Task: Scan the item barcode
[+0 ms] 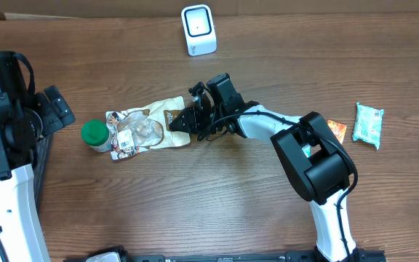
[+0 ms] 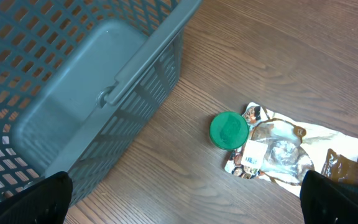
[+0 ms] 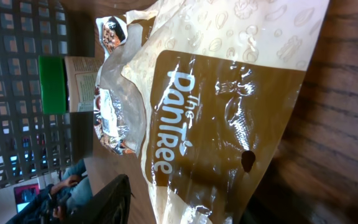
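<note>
A cream and brown snack bag [image 1: 151, 127] lies flat on the wooden table, with a green-lidded jar [image 1: 95, 135] touching its left end. My right gripper [image 1: 184, 120] is low at the bag's brown right end. In the right wrist view the bag [image 3: 216, 93] fills the frame and its end lies between the fingers of that gripper [image 3: 191, 208]. The left finger [image 3: 107, 199] stands a little apart from the bag, so the jaws are open. My left gripper [image 2: 182, 199] hangs open over the edge of the grey basket, left of the bag [image 2: 291, 152] and the jar [image 2: 229, 130]. The white scanner [image 1: 198, 29] stands at the back.
A grey mesh basket [image 2: 73, 93] sits at the left edge of the table beside my left arm. A teal packet [image 1: 369, 124] and a small orange packet [image 1: 337, 129] lie to the right, behind my right arm's base.
</note>
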{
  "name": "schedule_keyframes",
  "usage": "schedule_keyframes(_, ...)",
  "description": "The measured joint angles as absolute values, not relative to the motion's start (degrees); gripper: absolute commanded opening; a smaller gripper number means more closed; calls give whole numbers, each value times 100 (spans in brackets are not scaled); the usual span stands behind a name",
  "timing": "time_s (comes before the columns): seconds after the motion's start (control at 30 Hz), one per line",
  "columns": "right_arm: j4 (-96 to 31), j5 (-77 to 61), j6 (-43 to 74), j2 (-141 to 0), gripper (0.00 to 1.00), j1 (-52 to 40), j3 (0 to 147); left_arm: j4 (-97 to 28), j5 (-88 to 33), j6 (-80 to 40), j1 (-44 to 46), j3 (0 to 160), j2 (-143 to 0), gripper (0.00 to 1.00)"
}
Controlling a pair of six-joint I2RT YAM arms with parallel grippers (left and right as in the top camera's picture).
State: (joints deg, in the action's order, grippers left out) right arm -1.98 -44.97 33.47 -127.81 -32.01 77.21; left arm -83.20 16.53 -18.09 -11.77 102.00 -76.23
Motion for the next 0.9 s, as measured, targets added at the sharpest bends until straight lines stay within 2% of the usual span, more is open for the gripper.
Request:
schedule_keyframes(0.5, 580, -5148, 4932, -13100, 49, -3201, 7717, -8322, 1653, -1809, -1177, 10200, -7623, 100)
schedule_keyframes(0.9, 838, -4877, 4792, -13102, 50, -3205, 7717, -8322, 1653, -1809, -1177, 10200, -7623, 100)
